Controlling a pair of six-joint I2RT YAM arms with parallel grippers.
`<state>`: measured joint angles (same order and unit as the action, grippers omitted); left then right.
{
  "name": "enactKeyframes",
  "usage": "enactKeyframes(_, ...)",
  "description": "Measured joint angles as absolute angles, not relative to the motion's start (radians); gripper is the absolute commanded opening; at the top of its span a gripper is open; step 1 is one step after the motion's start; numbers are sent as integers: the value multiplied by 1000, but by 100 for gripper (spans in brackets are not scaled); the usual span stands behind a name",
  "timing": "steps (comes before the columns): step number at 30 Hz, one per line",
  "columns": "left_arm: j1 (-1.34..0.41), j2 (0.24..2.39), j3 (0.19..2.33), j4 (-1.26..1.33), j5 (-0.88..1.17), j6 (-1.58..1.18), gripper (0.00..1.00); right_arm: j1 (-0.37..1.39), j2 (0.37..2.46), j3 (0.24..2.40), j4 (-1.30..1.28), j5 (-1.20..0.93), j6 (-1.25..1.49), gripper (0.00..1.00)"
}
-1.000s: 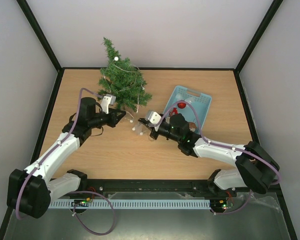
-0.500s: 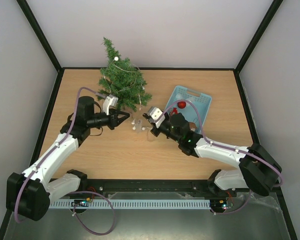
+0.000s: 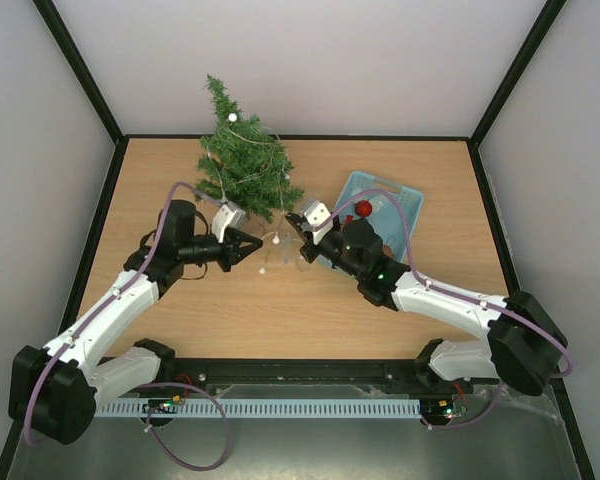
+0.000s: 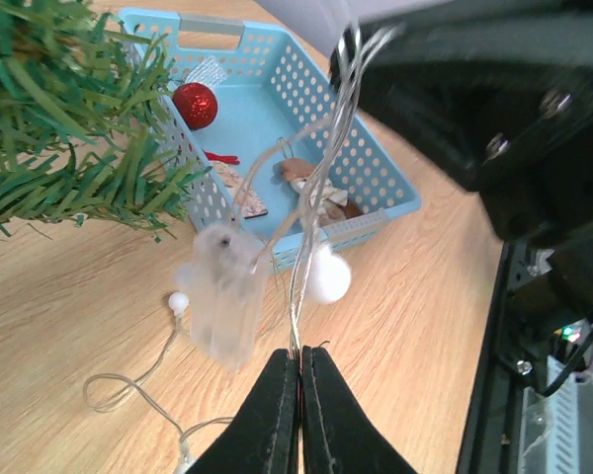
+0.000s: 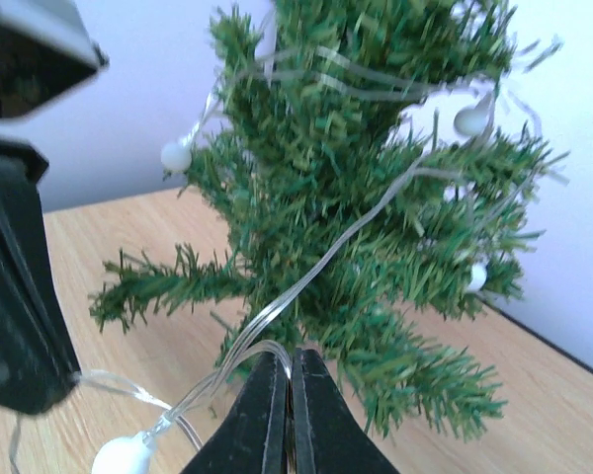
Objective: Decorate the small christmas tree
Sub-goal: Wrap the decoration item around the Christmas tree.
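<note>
left end effector (image 3: 252, 246) pinched shut on light string (image 4: 297, 316) | right end effector (image 3: 291, 226) pinched shut on same string | red ball (image 3: 363, 208) in basket (image 3: 408, 203), unhung | tree (image 3: 242, 165) at bench (image 3: 230, 300) far edge, left of centre, partly strung, string tail loose

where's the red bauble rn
In the top view the red bauble lies in the light blue basket, right of the small christmas tree.
</note>
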<state>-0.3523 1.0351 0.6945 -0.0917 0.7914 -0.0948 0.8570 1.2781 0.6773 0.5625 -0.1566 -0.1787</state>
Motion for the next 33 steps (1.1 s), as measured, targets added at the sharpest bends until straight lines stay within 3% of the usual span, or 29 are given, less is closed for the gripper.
enactKeyframes(19,-380,1061,714,-89,567,-19,2,857,1195,709,443,-239,-247,2)
enactKeyframes(33,-381,1008,709,34,695,-30,2,857,1219,733,385,-299,-287,2)
